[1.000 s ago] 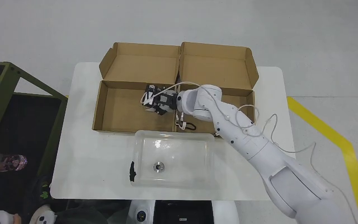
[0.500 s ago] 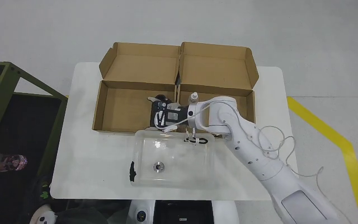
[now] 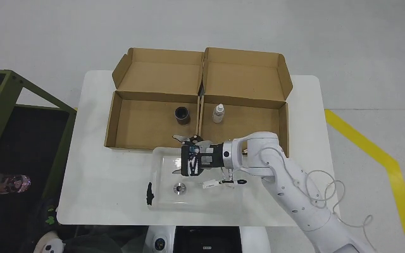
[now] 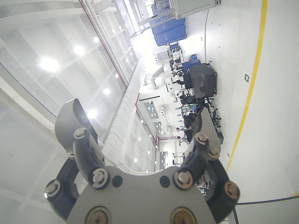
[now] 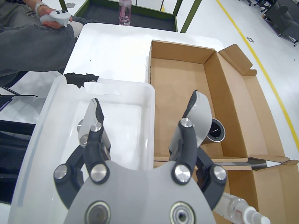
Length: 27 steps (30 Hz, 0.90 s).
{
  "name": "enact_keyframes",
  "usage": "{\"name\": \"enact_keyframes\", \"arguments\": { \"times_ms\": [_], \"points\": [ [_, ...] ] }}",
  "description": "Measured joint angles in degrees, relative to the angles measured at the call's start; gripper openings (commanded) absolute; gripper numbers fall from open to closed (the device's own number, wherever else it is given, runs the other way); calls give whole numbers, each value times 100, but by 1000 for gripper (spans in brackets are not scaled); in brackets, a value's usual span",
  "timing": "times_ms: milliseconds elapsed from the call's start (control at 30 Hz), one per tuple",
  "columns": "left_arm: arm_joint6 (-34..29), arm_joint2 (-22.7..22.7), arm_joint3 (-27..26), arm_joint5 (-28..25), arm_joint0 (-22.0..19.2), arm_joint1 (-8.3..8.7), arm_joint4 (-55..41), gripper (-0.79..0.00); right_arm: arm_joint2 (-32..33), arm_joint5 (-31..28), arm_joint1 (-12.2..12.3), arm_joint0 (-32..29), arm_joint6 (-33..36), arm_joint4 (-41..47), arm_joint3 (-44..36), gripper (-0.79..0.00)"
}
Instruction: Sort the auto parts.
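A black cylindrical part (image 3: pixel 182 114) (image 5: pixel 216 130) lies on the floor of the left cardboard box (image 3: pixel 139 123) (image 5: pixel 177 75). In the right cardboard box (image 3: pixel 253 120) stands a small white bottle (image 3: pixel 218 112) (image 5: pixel 236 207). A round metal part (image 3: pixel 180 187) (image 5: pixel 80 123) rests in the clear plastic tray (image 3: pixel 152 174) (image 5: pixel 149 89). My right gripper (image 3: pixel 185 154) (image 5: pixel 146 108) hovers open and empty above the tray's back edge, one finger over the tray and one over the left box. My left gripper (image 4: pixel 137 117) is open and empty, pointing out across the room.
A ragged black strip (image 3: pixel 149 193) (image 5: pixel 78 78) sticks to the tray's left rim. A green cart (image 5: pixel 130 12) holding a pink bottle stands beyond the table's left end. Bare white table (image 3: pixel 95 126) surrounds the boxes and tray.
My right gripper has drawn back from inside the left box to above the tray's back edge. The black cylindrical part now lies uncovered in the box.
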Motion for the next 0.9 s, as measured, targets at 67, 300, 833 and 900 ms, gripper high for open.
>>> {"name": "enact_keyframes", "arguments": {
  "times_ms": [67, 300, 833, 900],
  "points": [
    [0, 0, 0, 0, 0, 0, 0, 0, 11, -30, 28, -100, 13, -39, -71, -163],
    [0, 0, 0, 0, 0, 0, 0, 0, -133, -165, 87, -341, -26, -288, -242, -179],
    [0, 0, 0, 0, 0, 0, 0, 0, -594, -66, 107, -422, -213, -864, 58, -206],
    [0, 0, 0, 0, 0, 0, 0, 0, -626, -46, 113, -438, -208, -922, 104, -212]
  ]
}}
